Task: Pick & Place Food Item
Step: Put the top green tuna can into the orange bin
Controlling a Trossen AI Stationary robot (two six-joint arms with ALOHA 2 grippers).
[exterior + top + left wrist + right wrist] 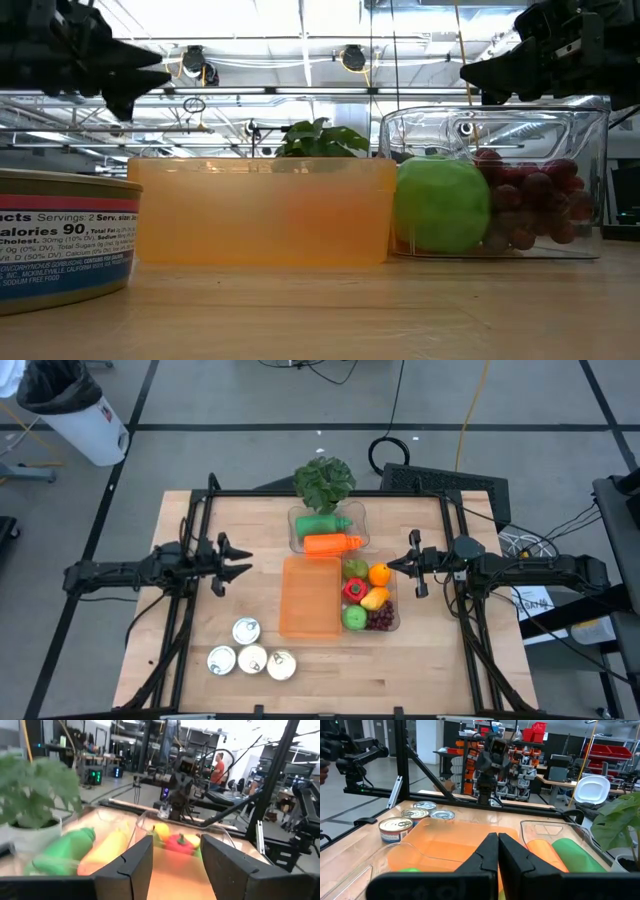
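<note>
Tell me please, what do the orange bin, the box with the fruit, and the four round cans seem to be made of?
The orange bin looks like translucent, frosted plastic: light glows through it in the low view. The clear rectangular box holding fruit seems glossy transparent plastic, since the grapes show through its wall. The four round cans appear metal, with shiny silver tops and printed paper labels.

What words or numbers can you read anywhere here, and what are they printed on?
"Servings: 2 Serv. size", "calories 90", "Cholest. 30mg (10% DV), Sodium": on the can label, low view, cut off at the picture's edge.
Smaller lines on the same label: too small to read.
Can tops from above: no readable text.
</note>
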